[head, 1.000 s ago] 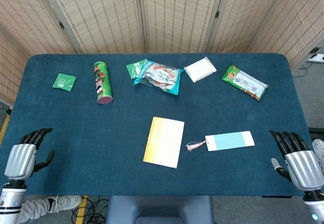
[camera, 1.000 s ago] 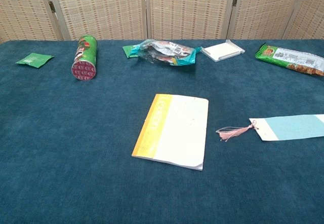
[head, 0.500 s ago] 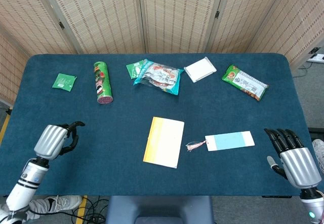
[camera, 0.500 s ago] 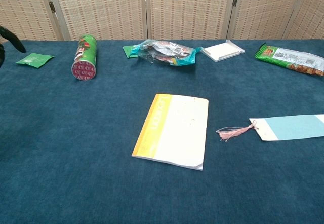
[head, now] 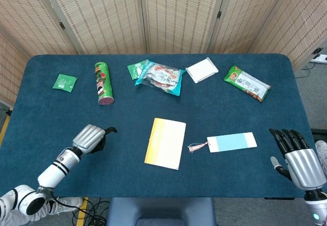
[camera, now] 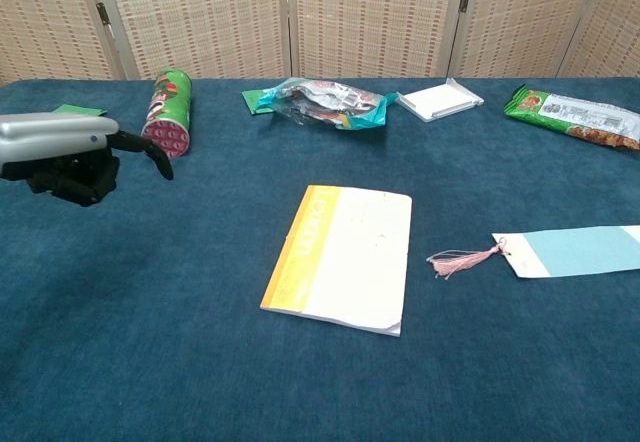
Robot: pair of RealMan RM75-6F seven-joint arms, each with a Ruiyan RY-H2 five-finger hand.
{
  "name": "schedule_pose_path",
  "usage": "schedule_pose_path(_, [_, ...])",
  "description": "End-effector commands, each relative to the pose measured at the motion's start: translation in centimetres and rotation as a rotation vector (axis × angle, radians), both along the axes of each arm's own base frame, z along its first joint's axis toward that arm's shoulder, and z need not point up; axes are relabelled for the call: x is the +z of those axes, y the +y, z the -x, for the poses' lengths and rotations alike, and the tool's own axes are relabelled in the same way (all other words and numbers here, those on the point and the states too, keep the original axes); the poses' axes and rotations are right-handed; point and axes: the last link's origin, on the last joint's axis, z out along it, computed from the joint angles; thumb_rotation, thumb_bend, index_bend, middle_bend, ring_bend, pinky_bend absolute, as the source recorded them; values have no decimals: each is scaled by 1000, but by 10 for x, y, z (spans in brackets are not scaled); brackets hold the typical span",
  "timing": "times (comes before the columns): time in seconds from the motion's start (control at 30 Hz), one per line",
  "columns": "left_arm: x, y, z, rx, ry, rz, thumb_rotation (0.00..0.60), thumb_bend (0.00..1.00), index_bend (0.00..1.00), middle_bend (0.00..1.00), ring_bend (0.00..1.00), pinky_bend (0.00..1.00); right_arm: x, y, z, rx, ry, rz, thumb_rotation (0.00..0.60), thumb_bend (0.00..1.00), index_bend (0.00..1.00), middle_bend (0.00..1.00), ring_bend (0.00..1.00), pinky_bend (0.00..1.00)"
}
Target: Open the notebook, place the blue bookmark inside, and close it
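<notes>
The closed notebook (head: 165, 143) (camera: 342, 256), white with an orange spine strip, lies flat in the middle of the blue table. To its right lies the blue bookmark (head: 232, 142) (camera: 580, 251), its pink tassel pointing at the notebook. My left hand (head: 91, 138) (camera: 70, 154) hovers over the table well left of the notebook, fingers curled in with one pointing right, holding nothing. My right hand (head: 298, 157) is at the table's front right edge, right of the bookmark, fingers spread and empty; the chest view does not show it.
Along the back of the table lie a green packet (head: 65, 82), a green chip can (head: 103, 83) on its side, a pile of snack bags (head: 159, 75), a white box (head: 202, 70) and a green snack pack (head: 247, 83). Folding screens stand behind.
My left hand has swung in from the front left corner toward the notebook, its fingers curling in. My right hand has barely shifted.
</notes>
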Motion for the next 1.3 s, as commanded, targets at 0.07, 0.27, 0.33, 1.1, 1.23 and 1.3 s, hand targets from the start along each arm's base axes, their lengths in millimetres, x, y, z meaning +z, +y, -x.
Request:
schedule_pose_path(0.07, [-25, 0, -14, -4, 16, 52, 600, 1000, 246, 989, 897, 909, 0, -1, 0, -1, -1, -3, 600, 287, 59, 180, 146, 186])
schedule_pose_path(0.27, [-42, 0, -20, 9, 30, 84, 600, 1000, 237, 989, 898, 909, 2, -1, 1, -5, 0, 3, 600, 288, 60, 180, 146, 186])
schedule_pose_path(0.33, [-47, 0, -23, 12, 31, 95, 600, 1000, 231, 990, 899, 909, 2, -1, 1, -6, -1, 6, 600, 288, 60, 180, 146, 186])
schedule_pose_path(1.1, [-95, -9, -51, 18, 41, 175, 600, 1000, 195, 995, 904, 913, 9, -1, 3, -16, -11, 36, 600, 288, 60, 180, 146, 186])
schedule_pose_path(1.23, [-99, -13, -54, 14, 38, 187, 600, 1000, 195, 995, 904, 913, 9, -1, 4, -18, -16, 36, 600, 288, 60, 180, 146, 186])
schedule_pose_path(1.3, [-101, -14, -55, 12, 38, 193, 600, 1000, 195, 995, 904, 913, 9, 0, 4, -17, -16, 38, 600, 288, 60, 180, 146, 186])
